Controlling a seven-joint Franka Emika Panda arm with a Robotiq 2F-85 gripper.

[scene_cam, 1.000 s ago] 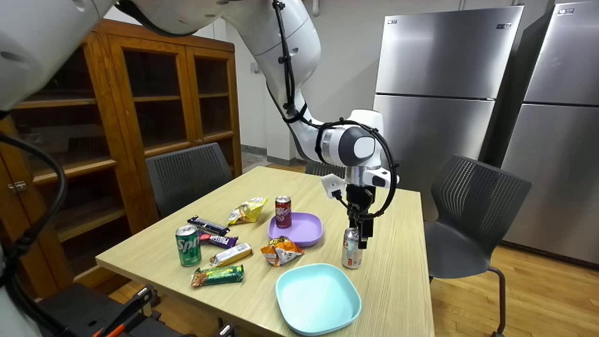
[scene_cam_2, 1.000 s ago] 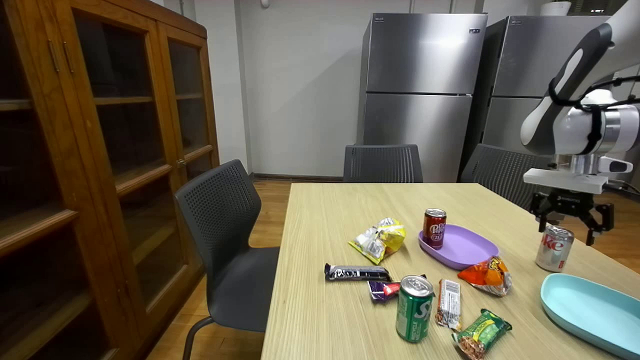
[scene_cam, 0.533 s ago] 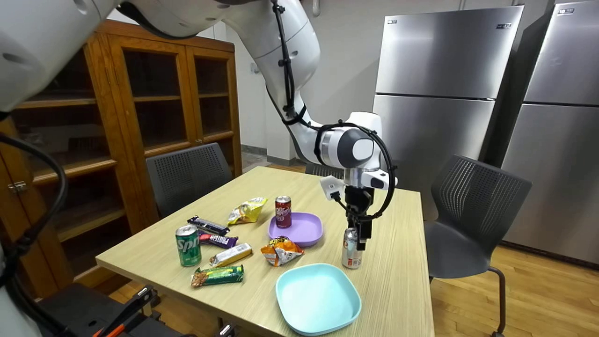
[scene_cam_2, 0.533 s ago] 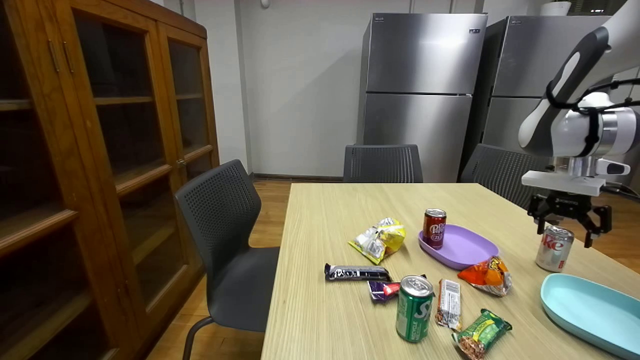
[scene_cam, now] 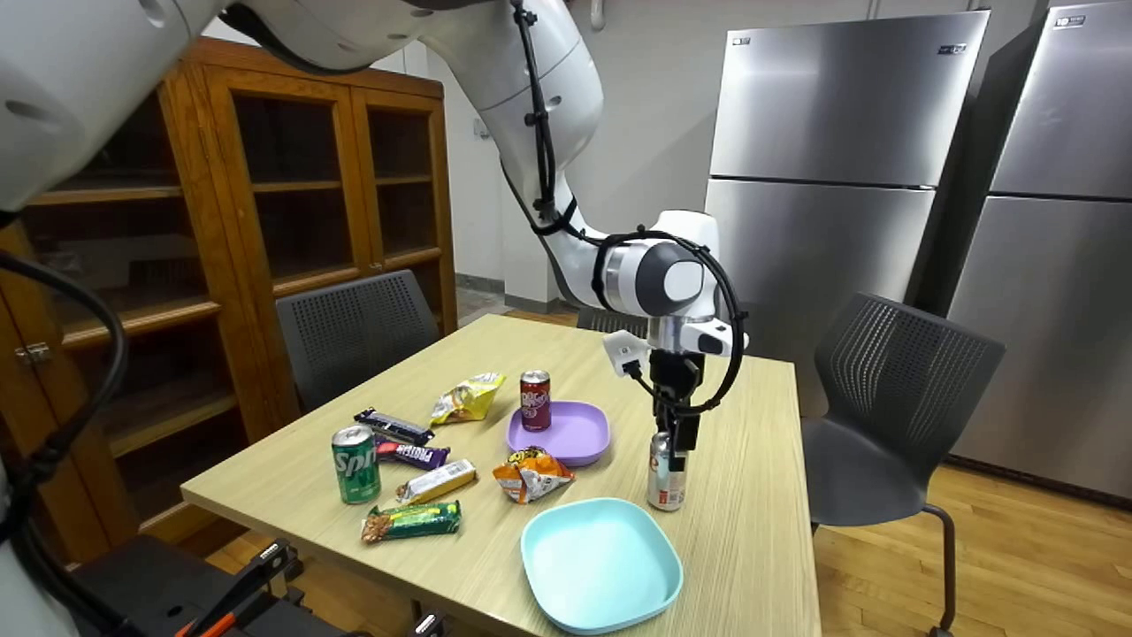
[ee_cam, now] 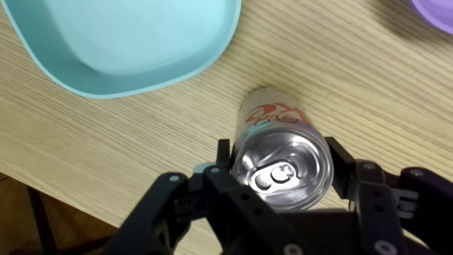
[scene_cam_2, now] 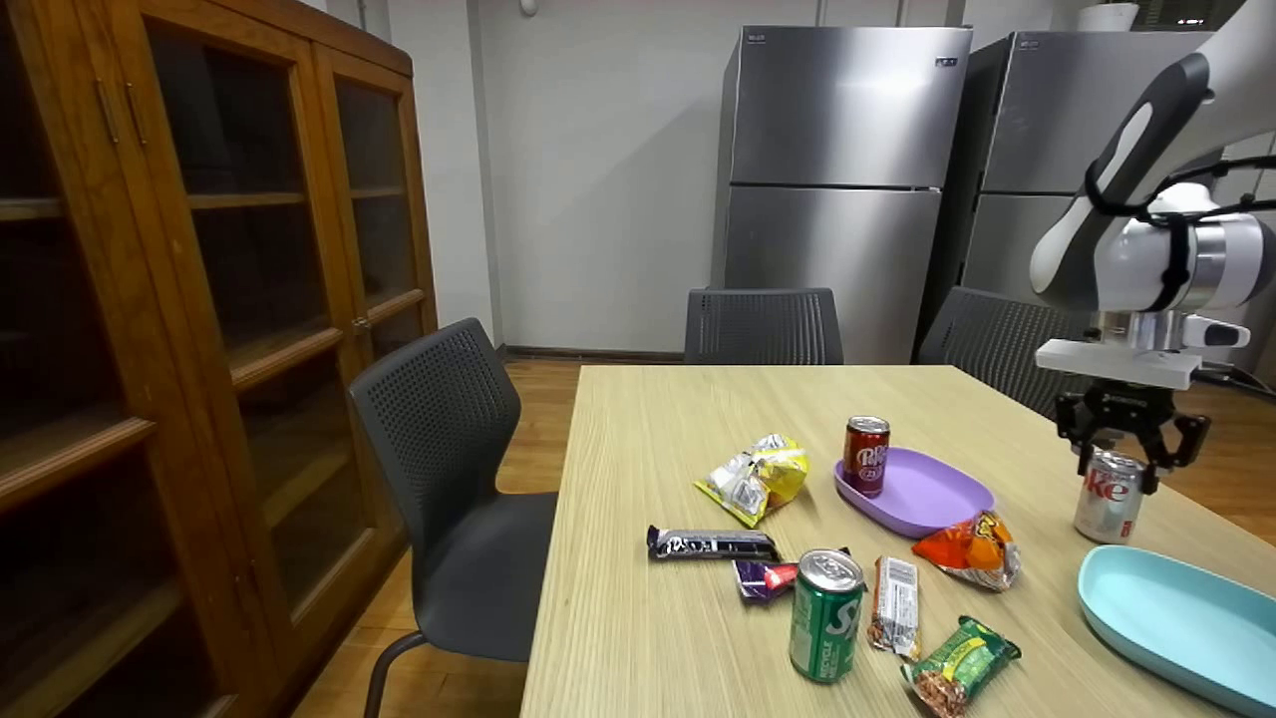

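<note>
Clamped the silver cylindrical metal can (ee_cam: 281,150) with red lettering in the black two-fingered gripper (scene_cam_2: 1117,473), spread partway, touching both sides near the top. Held it upright on the pale wood-grained table (scene_cam: 738,540), near the turquoise rounded-square plastic tray (scene_cam: 603,566).

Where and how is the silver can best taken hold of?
Probably best: grip the silver can by its round wall, just below the top, coming straight down from above. It stands upright on the table, so two opposite sides can be pressed by the gripper. Coming low across the blue tray looks less good, because it lies close by.
</note>
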